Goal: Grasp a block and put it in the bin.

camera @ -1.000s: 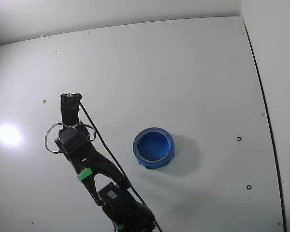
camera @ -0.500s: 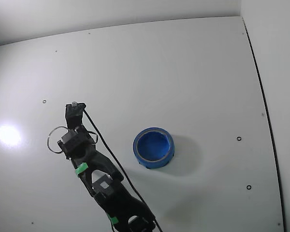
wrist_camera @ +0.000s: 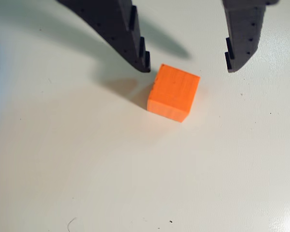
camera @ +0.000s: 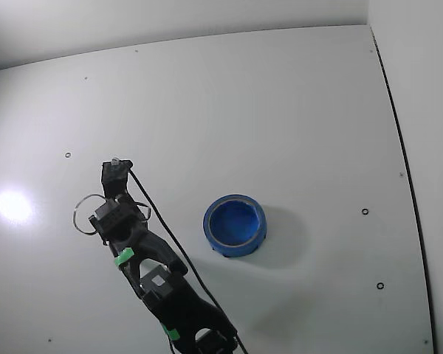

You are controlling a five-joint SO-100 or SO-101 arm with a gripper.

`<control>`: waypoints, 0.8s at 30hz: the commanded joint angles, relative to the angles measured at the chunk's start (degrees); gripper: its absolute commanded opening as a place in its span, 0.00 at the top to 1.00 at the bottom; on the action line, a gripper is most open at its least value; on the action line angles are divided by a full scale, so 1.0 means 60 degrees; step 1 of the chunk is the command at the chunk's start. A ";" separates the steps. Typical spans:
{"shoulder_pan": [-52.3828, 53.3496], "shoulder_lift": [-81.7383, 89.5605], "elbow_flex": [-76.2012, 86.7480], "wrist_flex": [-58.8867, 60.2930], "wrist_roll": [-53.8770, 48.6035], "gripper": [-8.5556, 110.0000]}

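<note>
White table fills your fixed view, smooth and bare, with a bright spot of light near its left edge. Your black arm comes up from the bottom edge and leans toward the left side of the table, with its tip pointing down at the top. Right of the arm, near the middle of the table, sits the blue bin, well apart from the arm. In the wrist view, a bit of blue shows at the left edge. Next you see the gripper with its two dark fingers spread wide, holding nothing. The block looks orange and lies flat on the table just below the fingertips, closer to the left one.
</note>
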 commanded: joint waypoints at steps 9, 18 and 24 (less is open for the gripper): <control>0.0132 0.0234 -0.0894 -0.0308 -0.0146 0.73; 0.0791 -0.0352 -0.0703 -0.0937 -0.0146 0.73; 0.0820 -0.0337 -0.0703 -0.0952 -0.0146 0.73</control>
